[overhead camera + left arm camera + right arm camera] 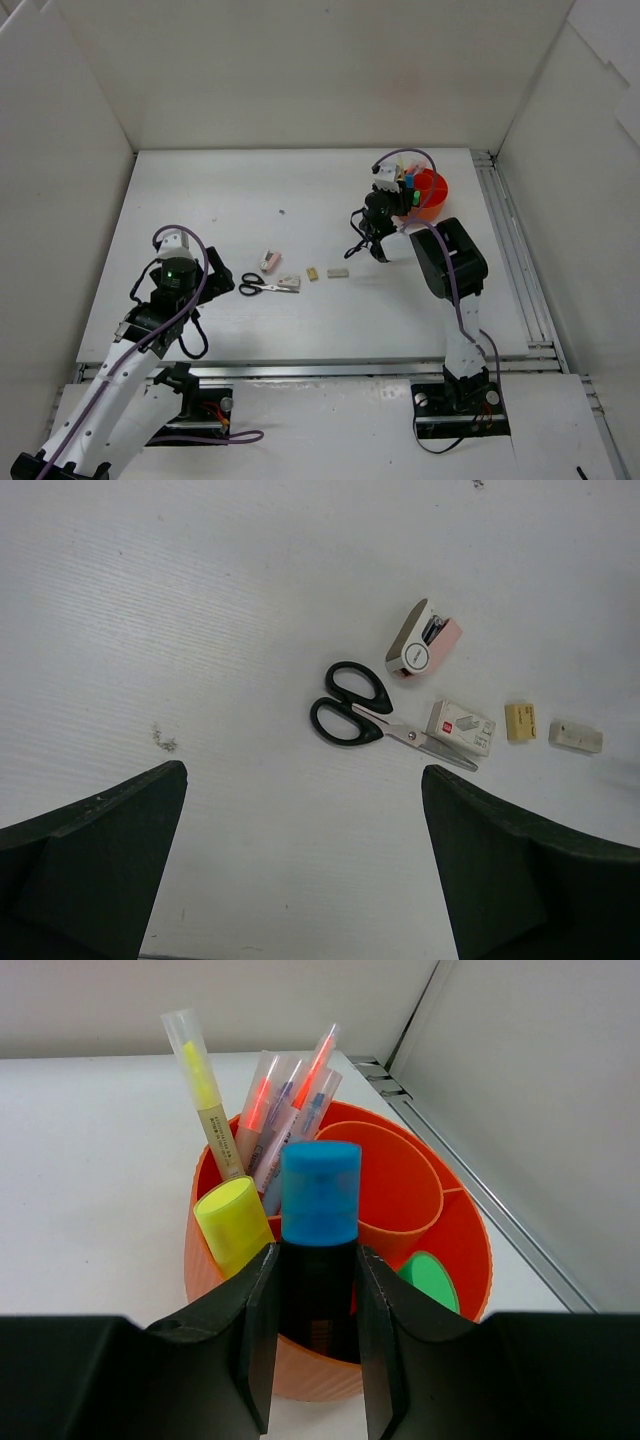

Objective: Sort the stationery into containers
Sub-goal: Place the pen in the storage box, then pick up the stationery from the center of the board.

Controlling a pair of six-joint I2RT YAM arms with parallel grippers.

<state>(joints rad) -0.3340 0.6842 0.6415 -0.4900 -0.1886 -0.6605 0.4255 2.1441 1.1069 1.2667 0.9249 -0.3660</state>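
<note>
My right gripper (318, 1295) is opening around a black highlighter with a blue end (320, 1200) that stands upright at the near wall of the orange cup (470, 1230). In the cup stand a yellow-ended highlighter (235, 1225), a green-ended one (430, 1278) and several thin pens (285, 1110). In the top view the cup (435, 195) is at the back right, with my right gripper (398, 195) beside it. Black-handled scissors (350, 717) lie ahead of my open, empty left gripper (305, 860). A beige eraser (519, 722) and a pale eraser (576, 736) lie to their right.
A pink and white stapler-like item (422, 642) and a small white box (462, 727) lie by the scissors. A smaller orange cup (385, 1175) sits inside the big one. White walls close the table (200, 200) in; a rail (510, 250) runs along its right edge.
</note>
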